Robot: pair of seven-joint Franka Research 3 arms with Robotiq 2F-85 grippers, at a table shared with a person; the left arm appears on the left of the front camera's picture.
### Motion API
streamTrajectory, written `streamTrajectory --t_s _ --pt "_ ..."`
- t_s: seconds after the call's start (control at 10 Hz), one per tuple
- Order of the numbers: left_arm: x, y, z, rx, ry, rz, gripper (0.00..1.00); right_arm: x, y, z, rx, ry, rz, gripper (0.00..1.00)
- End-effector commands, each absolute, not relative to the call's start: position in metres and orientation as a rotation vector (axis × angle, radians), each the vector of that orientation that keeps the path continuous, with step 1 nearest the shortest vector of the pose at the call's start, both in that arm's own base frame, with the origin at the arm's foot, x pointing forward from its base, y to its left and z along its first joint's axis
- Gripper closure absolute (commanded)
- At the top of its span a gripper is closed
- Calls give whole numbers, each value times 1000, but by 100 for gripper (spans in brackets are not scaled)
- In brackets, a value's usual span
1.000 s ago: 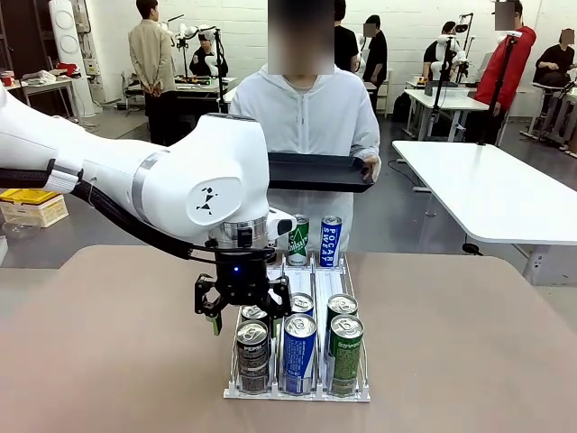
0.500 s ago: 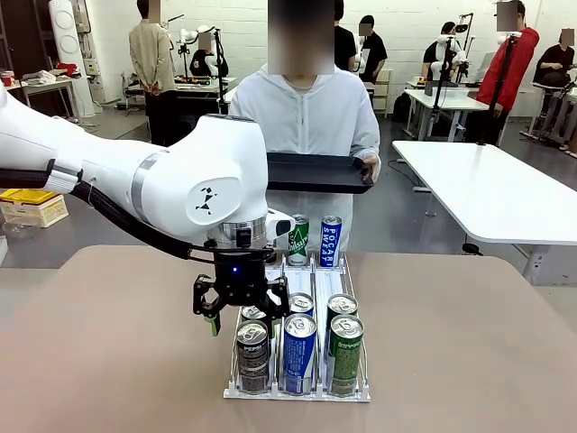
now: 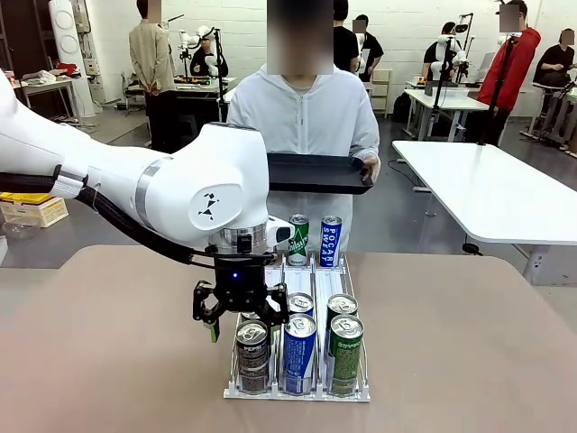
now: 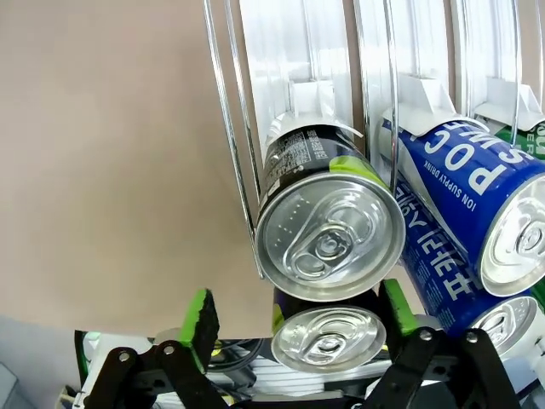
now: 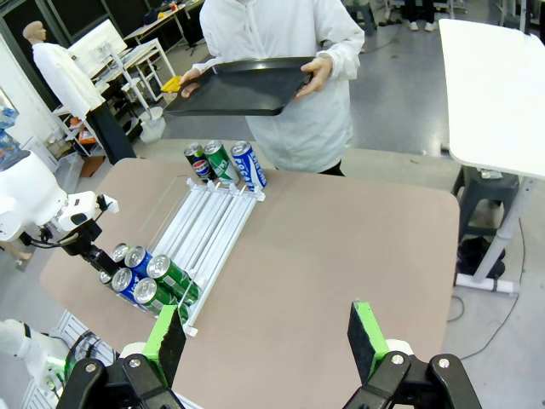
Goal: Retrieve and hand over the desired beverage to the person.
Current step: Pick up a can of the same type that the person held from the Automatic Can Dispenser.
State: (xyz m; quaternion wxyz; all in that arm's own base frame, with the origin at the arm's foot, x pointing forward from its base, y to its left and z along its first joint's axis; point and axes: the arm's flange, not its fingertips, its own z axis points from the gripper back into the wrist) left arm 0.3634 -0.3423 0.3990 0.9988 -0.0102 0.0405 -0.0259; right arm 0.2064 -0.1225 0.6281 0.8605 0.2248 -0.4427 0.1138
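The left fingers [image 4: 294, 328] are closing on a black can [image 4: 328, 336] at the rack's [image 3: 297, 390] front. Right fingers [image 5: 266, 345] hang released. Next, lift it to the person's [image 3: 306, 122] tray [image 3: 315, 171].

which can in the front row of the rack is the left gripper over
The black Pepsi can at the rack's front left; the left gripper sits over it, while the blue Pocari Sweat can and green can stand clear beside it.

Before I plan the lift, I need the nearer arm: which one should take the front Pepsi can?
Left. The left gripper already sits at the Pepsi can in the rack; the right gripper hovers open, far off.
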Motion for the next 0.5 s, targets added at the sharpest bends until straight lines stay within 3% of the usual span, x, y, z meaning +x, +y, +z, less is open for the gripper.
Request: streamTrajectory --t_s 0.0,0.1,0.3,0.4 --pt "362 -343 402 -27 90 -44 60 207 -122 626 475 -929 238 0" --pt "362 -342 402 -30 93 -38 100 207 -122 626 475 -929 238 0" --pt "362 -342 402 -33 100 -37 100 207 -122 626 475 -929 238 0" --pt "362 -342 402 -33 102 -38 86 207 -122 626 475 -929 238 0"
